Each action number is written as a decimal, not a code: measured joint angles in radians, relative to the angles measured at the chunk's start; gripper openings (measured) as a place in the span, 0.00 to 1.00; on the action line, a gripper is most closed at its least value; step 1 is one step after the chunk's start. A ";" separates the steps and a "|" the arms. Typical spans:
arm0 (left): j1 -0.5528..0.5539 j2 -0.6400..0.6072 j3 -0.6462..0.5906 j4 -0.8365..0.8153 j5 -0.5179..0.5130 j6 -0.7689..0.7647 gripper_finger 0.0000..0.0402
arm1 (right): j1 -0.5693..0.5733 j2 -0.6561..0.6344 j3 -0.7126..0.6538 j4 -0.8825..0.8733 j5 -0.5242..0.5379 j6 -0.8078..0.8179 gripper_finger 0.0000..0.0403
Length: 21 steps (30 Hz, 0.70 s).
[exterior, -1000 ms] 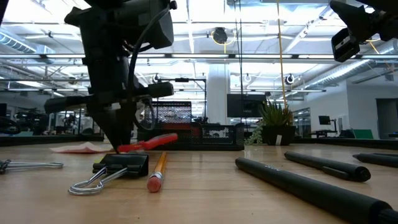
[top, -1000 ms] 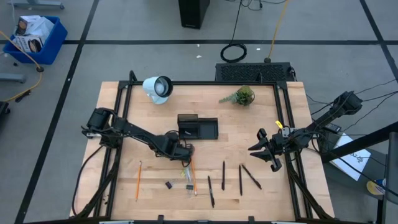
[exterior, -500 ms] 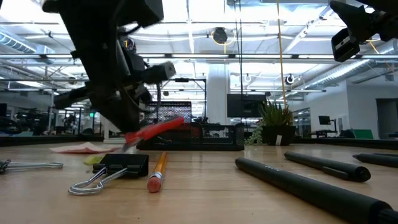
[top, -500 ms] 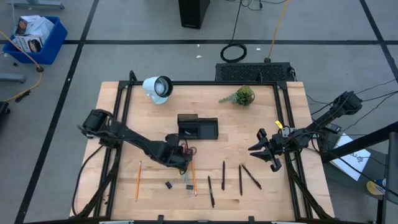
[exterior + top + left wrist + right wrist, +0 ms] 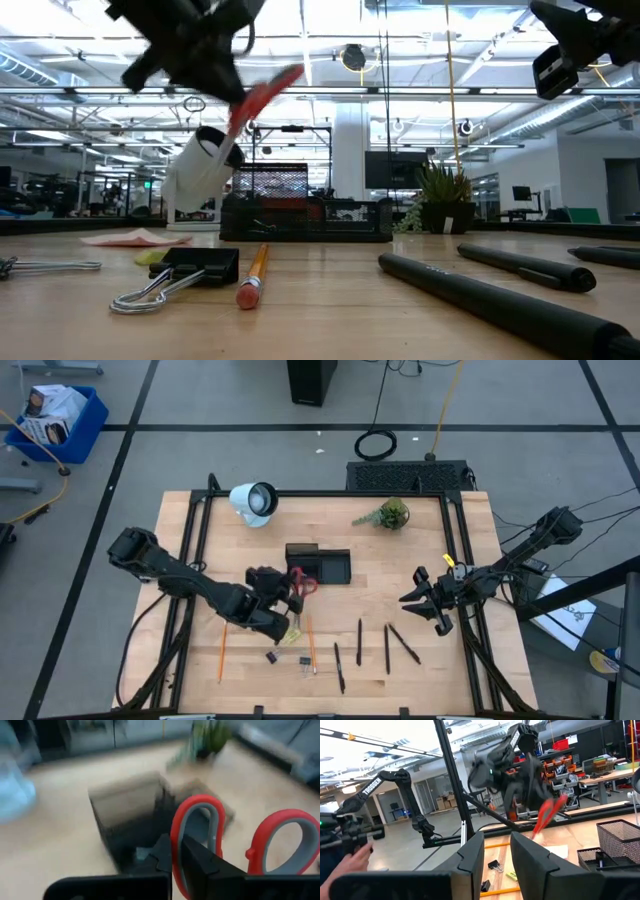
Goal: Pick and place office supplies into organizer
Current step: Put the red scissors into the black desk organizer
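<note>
the red-handled scissors (image 5: 303, 582) hang off the counter (image 5: 420, 670), pinched in the left pincer (image 5: 290, 598), whose fingers are pressed tight on the tool just below its loops; the handles point toward the organizer (image 5: 318, 565), which sits close beside them in the high view. in the low view the scissors (image 5: 262, 92) ride tilted, well above the wood. pencils (image 5: 221, 649), black pens (image 5: 386, 648), binder clips (image 5: 271, 657) and a yellow piece (image 5: 293, 635) lie on the counter near the front edge. the right pincer (image 5: 428, 606) hovers at the counter's right side, well apart from the scissors, fingers slightly spread with nothing between them.
</note>
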 joint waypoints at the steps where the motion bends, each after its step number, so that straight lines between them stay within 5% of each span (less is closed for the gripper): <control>1: 0.005 -0.013 0.001 -0.002 -0.042 0.017 0.04 | 0.000 0.000 0.000 0.000 0.000 0.000 0.22; 8: 0.106 -0.068 0.001 -0.013 -0.238 0.130 0.04 | 0.000 0.000 0.000 -0.002 0.000 0.000 0.22; 21: 0.247 -0.099 0.001 0.059 -0.378 0.306 0.05 | 0.000 0.000 0.000 -0.004 0.000 0.000 0.22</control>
